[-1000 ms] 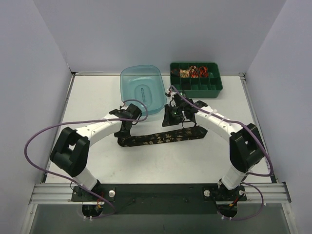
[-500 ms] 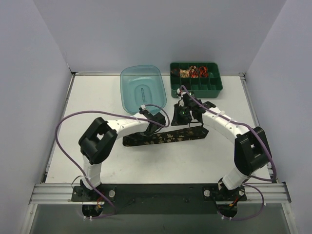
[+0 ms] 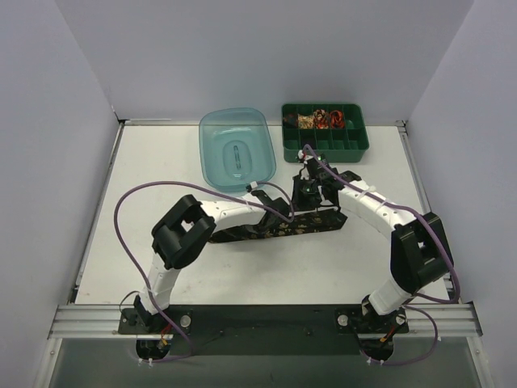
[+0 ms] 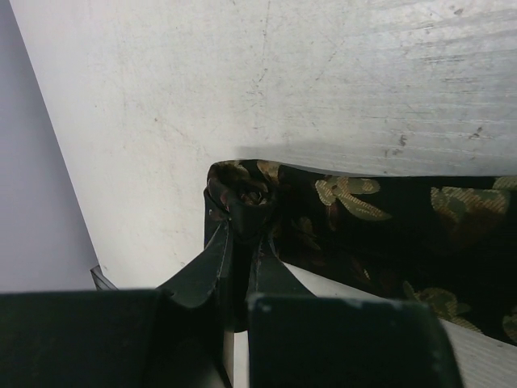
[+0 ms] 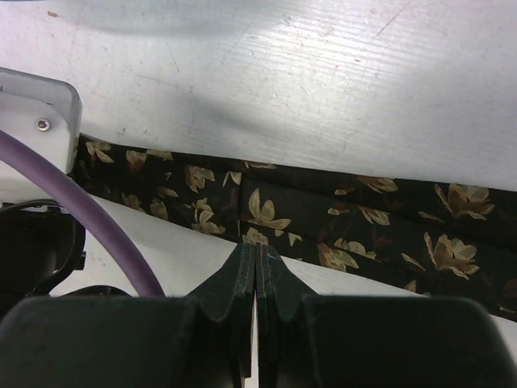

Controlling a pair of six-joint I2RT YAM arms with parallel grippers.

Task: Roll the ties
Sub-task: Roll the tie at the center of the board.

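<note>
The black tie [image 3: 242, 233] with gold flowers lies flat across the middle of the table, running left to right. My left gripper [image 3: 288, 218] reaches over it towards its right part. In the left wrist view that gripper [image 4: 241, 228] is shut on a curled, bunched end of the tie [image 4: 242, 194]. My right gripper [image 3: 310, 200] sits just behind the tie's right part. Seen from the right wrist, it [image 5: 257, 250] is shut with nothing between its fingers, its tips at the near edge of the tie [image 5: 363, 218].
A blue plastic tub [image 3: 236, 149] stands at the back centre. Right of it is a green compartment tray [image 3: 339, 144] holding small rolled ties [image 3: 319, 120]. Purple cables [image 3: 121, 210] loop off both arms, and one cable [image 5: 81, 210] crosses the right wrist view.
The left arm has swung to the right along the tie, carrying the pinched end with it, so the tie's left edge has shifted right. The right gripper has moved slightly right.
</note>
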